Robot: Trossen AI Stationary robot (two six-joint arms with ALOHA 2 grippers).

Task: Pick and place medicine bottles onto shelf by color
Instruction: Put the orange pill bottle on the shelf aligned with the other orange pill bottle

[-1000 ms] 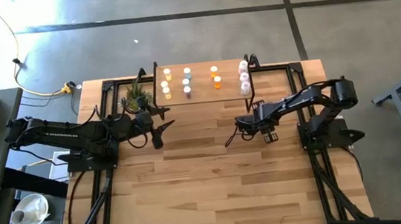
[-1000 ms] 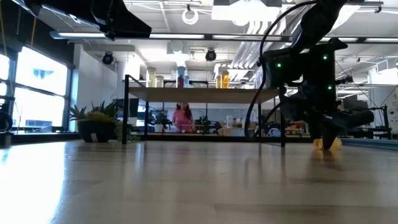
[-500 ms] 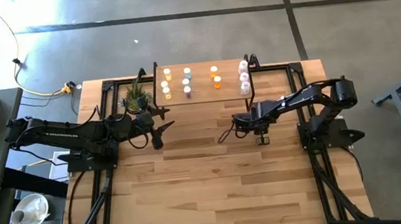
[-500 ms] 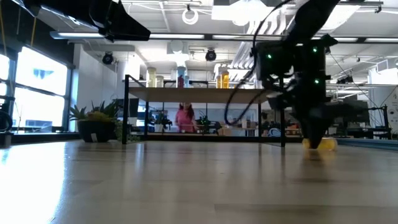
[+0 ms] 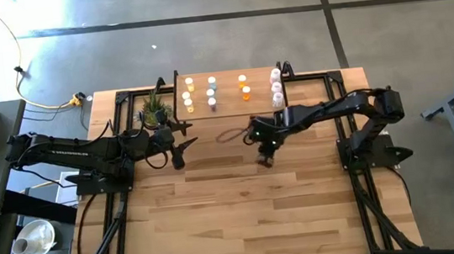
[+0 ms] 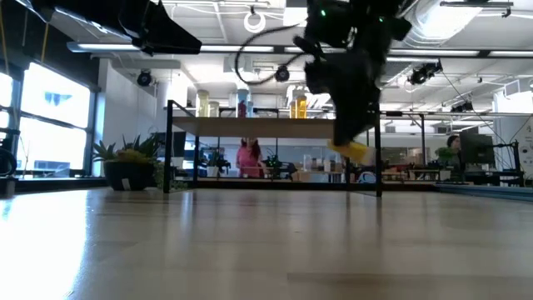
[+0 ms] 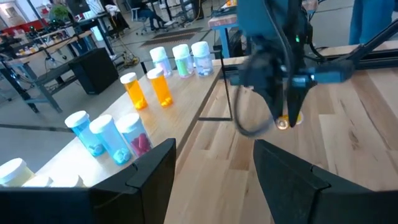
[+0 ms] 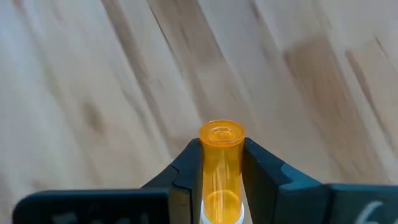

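High view: the right gripper has swung inward, now in front of the shelf. Low view: it has lifted off the counter. Right wrist: fingers clenched on a yellow bottle. Left gripper waits released beside the shelf. No legible writing.

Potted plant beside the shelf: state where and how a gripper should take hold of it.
Judging by its shape, grip the dark pot, not the leaves. The potted plant stands upright on the table left of the shelf, so come level from the open table side and close on the pot's walls. The spiky leaves fan out on top and offer no firm hold.
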